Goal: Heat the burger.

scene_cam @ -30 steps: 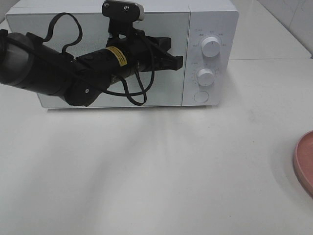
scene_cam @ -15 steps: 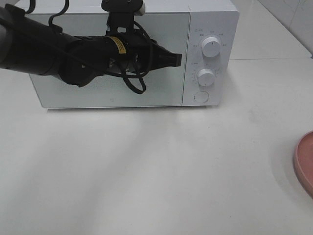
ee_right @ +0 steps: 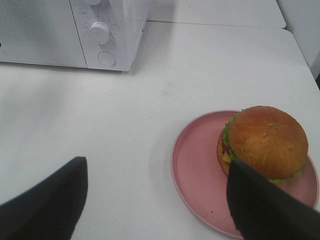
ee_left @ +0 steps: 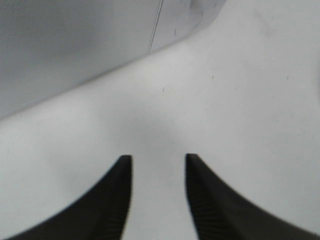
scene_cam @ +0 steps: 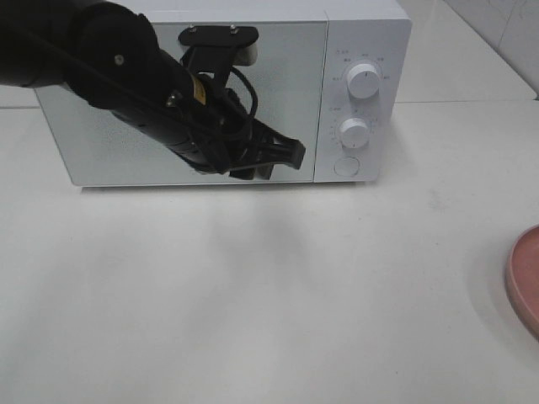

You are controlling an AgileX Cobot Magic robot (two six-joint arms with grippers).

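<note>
microwave: your white boxy microwave oven [scene_cam: 210,93] has its door shut, two round knobs on its right panel.
left gripper [ee_left: 157,192]: in front of the microwave door, low near its bottom edge; fingers a narrow gap apart, holding nothing.
right gripper [ee_right: 155,200]: well clear of the microwave, fingers spread wide, empty.
plate: round pink plate [ee_right: 200,170] off to the microwave's right.
burger: tall burger with glossy golden-brown bun [ee_right: 265,142] sits on that plate, outside the microwave.

One microwave [scene_cam: 210,101] with two knobs [scene_cam: 364,80], one burger [ee_right: 264,142], one plate [ee_right: 200,170]

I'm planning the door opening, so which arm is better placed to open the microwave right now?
Left. The left gripper sits in front of the closed microwave door, near its lower right edge. The right gripper hangs open near the burger on the pink plate, away from the microwave.
</note>
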